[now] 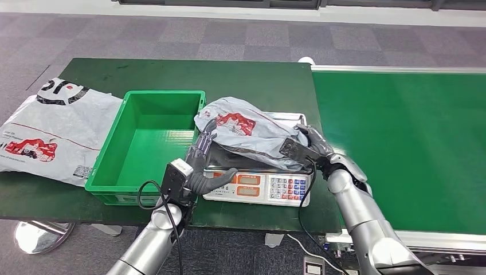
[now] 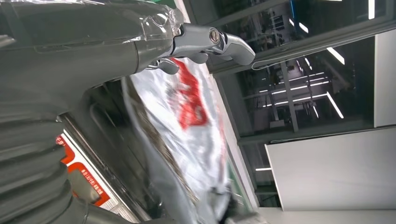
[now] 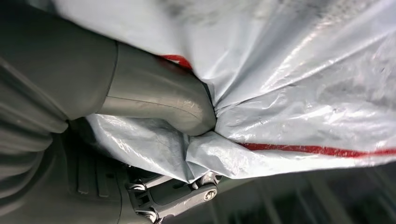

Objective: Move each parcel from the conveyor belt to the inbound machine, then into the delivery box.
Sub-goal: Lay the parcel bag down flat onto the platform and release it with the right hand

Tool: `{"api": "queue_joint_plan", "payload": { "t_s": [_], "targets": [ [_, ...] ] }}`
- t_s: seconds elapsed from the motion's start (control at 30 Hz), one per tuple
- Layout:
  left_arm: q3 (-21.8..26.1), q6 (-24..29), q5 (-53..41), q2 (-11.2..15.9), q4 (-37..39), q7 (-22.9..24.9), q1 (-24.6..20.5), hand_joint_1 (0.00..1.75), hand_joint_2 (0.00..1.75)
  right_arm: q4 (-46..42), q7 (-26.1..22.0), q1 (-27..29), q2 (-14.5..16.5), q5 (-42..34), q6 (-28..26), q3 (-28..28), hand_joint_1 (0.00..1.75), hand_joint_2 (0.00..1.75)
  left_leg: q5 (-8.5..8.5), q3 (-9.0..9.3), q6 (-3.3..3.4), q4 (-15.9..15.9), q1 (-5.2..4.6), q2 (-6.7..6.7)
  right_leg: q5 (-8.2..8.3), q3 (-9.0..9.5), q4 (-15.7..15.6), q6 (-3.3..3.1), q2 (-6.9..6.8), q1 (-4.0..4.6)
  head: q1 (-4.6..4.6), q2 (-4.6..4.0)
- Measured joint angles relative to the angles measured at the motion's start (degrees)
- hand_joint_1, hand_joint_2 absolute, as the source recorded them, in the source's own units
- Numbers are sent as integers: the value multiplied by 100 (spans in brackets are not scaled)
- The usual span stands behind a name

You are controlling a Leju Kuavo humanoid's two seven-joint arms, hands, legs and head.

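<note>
- The grey parcel [image 1: 247, 133] with a red print sits on the inbound machine [image 1: 258, 186], a weighing scale on the green bench [image 1: 252, 80], so the first leg from the conveyor belt [image 1: 401, 143] looks done.
- The green delivery box [image 1: 146, 146] just beside the scale is still empty; moving the parcel into it remains.
- The left robot hand [image 1: 200, 166] is open at the parcel's near-left edge, fingers up against the bag and thumb under it.
- The right robot hand [image 1: 306, 146] is clenched on the parcel's right end; the right wrist view shows its thumb [image 3: 159, 100] bunching the plastic.
- The parcel's long axis runs roughly across the scale, from the box side toward the belt, its printed face upward.
- Another flat parcel [image 1: 49, 134] lies on the bench to the left of the box.
</note>
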Motion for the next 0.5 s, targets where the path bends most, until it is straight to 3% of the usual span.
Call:
{"api": "queue_joint_plan", "payload": {
  "t_s": [0.5],
  "targets": [
    [0,47,6,-14,56,1,-20,0,175,1201,286,-483,40,-276,190,388,175,175,0,-3,0,1,-3,9,4,-9,-1,-5,4,-3,-1,0]
  ]
}}
